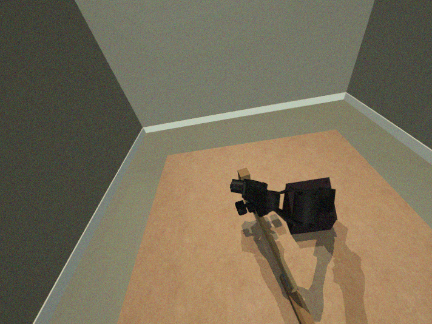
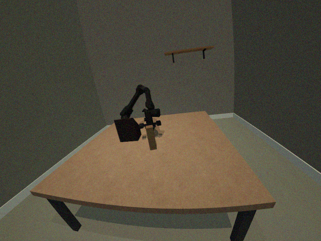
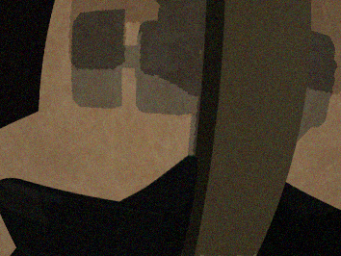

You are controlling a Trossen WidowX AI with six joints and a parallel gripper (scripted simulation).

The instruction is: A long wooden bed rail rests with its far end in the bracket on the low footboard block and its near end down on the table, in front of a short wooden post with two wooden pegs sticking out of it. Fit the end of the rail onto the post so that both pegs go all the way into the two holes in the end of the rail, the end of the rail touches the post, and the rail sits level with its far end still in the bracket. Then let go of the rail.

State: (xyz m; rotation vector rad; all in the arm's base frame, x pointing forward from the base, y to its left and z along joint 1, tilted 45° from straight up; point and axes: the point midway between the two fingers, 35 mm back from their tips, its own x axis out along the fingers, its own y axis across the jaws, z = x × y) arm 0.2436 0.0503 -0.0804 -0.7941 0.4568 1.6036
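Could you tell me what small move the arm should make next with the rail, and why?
Probably ease the rail forward toward the post, keeping it level. The tool is shut on the rail near its post end, held above the table. The arm hides the joint itself, so whether the pegs are already in cannot be told.

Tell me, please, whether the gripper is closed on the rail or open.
Closed on the rail: the gripper sits over its raised near end beside the post.

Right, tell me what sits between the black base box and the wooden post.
In the top view, the claw, shut on the rail, and the arm's wrist fill the stretch between the black base box and the post.
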